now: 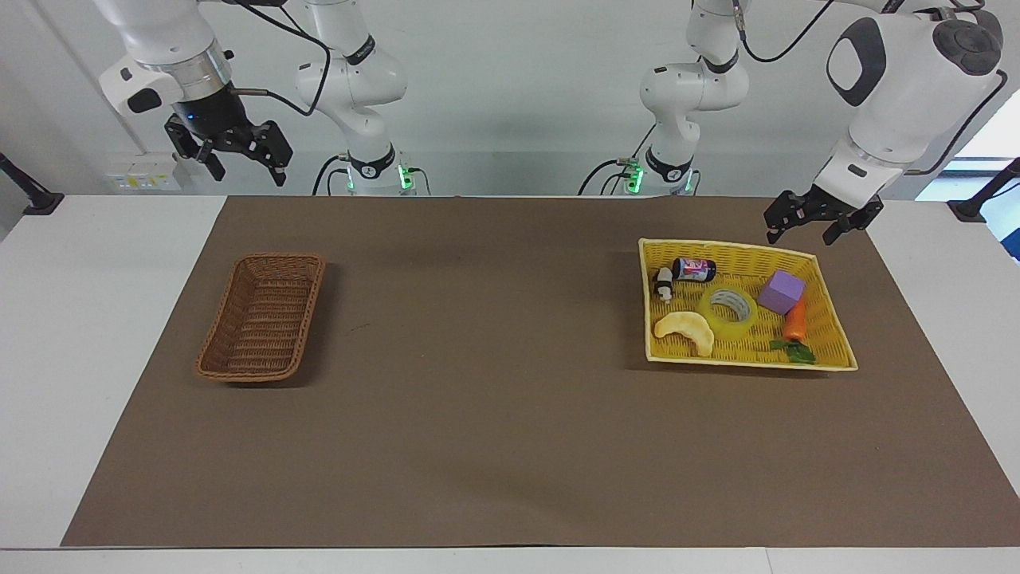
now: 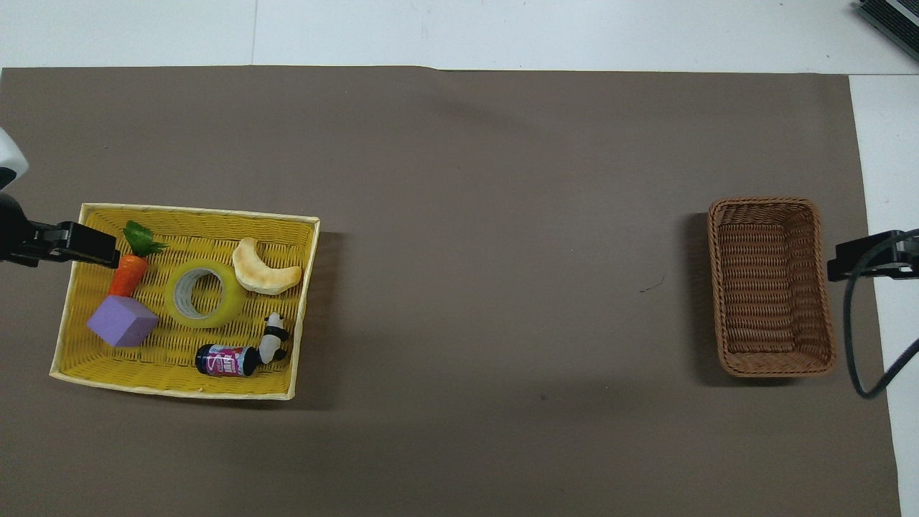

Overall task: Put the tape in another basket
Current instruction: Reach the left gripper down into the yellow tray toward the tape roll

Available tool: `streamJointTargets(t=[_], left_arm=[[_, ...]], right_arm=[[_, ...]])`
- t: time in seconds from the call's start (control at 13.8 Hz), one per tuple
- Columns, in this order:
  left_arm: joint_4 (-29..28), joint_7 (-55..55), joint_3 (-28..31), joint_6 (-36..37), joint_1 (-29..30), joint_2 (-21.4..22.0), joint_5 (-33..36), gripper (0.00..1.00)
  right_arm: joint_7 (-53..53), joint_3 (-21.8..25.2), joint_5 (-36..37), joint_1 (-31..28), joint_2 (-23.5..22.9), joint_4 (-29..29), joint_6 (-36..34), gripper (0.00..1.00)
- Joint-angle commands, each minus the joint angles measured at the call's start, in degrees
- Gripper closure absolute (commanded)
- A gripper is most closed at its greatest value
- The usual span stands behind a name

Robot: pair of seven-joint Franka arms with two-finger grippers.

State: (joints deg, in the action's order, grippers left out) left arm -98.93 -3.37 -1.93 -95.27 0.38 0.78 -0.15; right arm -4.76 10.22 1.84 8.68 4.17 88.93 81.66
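A robotics laboratory is shown: two white robot arms (image 1: 351,80) are mounted at one long edge of a white tabletop (image 1: 96,319), on which a plain brown mat (image 1: 494,399) is spread. Bare pale walls, a wall socket strip (image 1: 143,175) and loose black cables (image 2: 861,345) are seen around them. Camera clamps (image 1: 32,195) are fixed at the tabletop ends.

A white table (image 1: 96,335) under a brown mat (image 1: 510,414), plain white wall (image 1: 518,96) (bright window (image 1: 988,135) at one corner).

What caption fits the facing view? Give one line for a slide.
Left gripper open above the yellow tray holding the tape; right gripper waits; brown wicker basket empty.
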Motion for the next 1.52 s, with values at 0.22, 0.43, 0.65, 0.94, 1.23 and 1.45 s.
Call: streamJointTargets(t=[0.22,0.43,0.65,0.94,1.23,1.45], left_arm=[[-4.87,0.30,0.35,-8.34,-0.21,-1.73,-0.73,0.00],[-4.96,0.47,0.43,-12.21,0.15,-5.16,-0.73,0.00],[-5.57,1.43,0.43,-14.15,0.15,-9.38,-0.73,0.00],[-13.29,1.97,0.52,-21.95,0.59,-9.83,-0.73,0.11],[-17.88,2.32,0.52,-23.39,2.34,-9.22,-0.73,0.32],[-22.35,2.49,0.43,-24.00,2.52,-7.11,-0.82,0.39]], right_arm=[[1.07,-0.46,0.18,-0.41,1.63,2.12,1.48,0.00],[1.07,-0.46,0.18,-0.41,1.63,2.12,1.48,0.00],[1.07,-0.46,0.18,-0.41,1.63,2.12,1.48,0.00],[1.15,-0.37,0.18,-0.41,1.72,2.47,1.48,0.00],[1.50,-0.37,0.18,-0.59,1.98,2.83,1.74,0.00],[1.50,-0.37,0.18,-0.59,1.98,2.83,1.74,0.00]])
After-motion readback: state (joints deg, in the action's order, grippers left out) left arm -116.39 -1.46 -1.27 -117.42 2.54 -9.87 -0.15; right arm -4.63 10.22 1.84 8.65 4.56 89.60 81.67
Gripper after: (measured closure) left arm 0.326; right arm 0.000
